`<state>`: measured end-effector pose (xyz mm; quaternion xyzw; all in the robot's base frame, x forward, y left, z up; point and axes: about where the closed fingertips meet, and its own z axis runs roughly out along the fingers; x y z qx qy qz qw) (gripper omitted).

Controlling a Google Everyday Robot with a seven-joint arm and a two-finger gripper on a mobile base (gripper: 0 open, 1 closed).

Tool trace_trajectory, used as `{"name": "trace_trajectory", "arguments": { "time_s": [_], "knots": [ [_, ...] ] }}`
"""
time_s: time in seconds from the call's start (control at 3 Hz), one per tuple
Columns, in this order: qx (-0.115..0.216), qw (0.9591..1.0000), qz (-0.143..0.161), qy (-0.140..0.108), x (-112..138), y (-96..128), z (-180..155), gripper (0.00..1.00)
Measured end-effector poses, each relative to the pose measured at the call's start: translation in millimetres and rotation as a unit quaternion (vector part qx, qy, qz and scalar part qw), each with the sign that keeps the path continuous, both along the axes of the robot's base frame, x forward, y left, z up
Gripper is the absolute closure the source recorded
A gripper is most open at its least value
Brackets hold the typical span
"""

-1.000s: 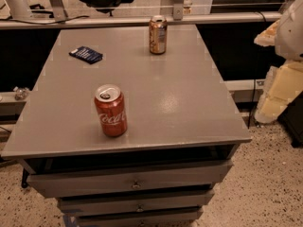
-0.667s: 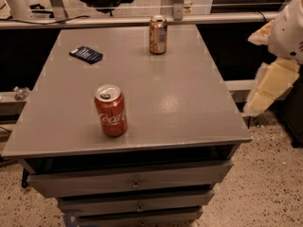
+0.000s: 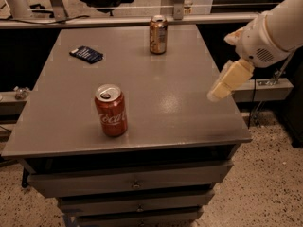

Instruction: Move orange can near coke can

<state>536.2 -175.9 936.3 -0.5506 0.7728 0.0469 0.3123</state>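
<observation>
Orange can, shiny copper, silver-topped, stands upright; hand hovers far right

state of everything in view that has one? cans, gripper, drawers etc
orange can: upright, at the table's far edge, untouched
coke can: upright, front left, well apart from the orange can
blue packet: lying flat, far left
gripper: above the table's right edge, touching neither can
drawers: shut
</observation>
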Motion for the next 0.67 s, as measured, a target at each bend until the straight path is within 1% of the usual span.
{"name": "trace_trajectory", "arguments": {
  "time_s": [0.33,0.67],
  "knots": [
    [0.064,0.9976,-0.02,-0.018,46,15,-20,0.0],
    [0.13,0.9905,-0.043,-0.015,94,35,-43,0.0]
  ]
}}
